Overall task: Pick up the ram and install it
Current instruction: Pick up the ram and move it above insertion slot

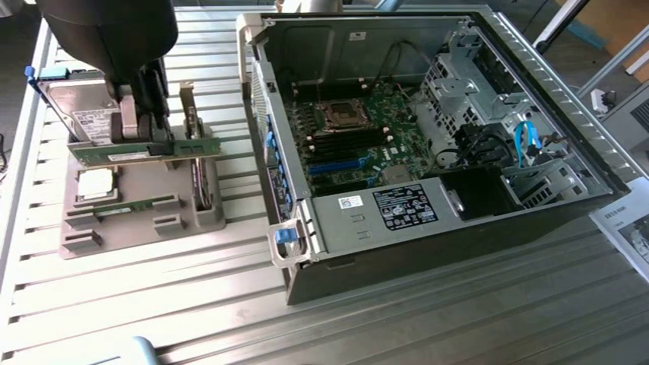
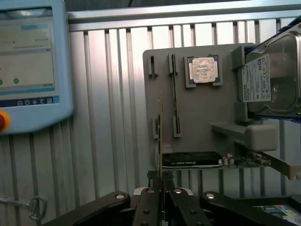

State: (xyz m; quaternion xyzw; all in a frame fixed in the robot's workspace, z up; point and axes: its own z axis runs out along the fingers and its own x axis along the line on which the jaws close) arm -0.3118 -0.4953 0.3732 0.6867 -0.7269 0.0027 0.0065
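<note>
— Green board with black chips: is that the ram (image 1: 193,146) in the hand (image 1: 152,141)?

— Yes. The 2 fingers are clamped on its middle. The stick lies level on its long edge, with an end sticking out on each side of them.

— Where does it sit in the scene?

— Over the grey holder (image 1: 142,228) at the exterior view's left, well apart from the open computer case (image 1: 315,46). It looks raised clear of the holder's slots.

— And from the wrist?

— There the ram (image 2: 161,136) shows edge-on as a thin line running out from between the hand (image 2: 162,193), with the holder (image 2: 202,108) beneath.

— What else is in the holder?

— 1 more green stick (image 1: 137,206) lying in a slot, a silver processor (image 1: 94,183) in its recess, and a hard drive (image 1: 87,114) standing just behind the ram.

— And the case?

— It lies on its side on the slatted metal worktop (image 1: 406,319), lid off, with the motherboard (image 1: 355,129) facing up.
</note>
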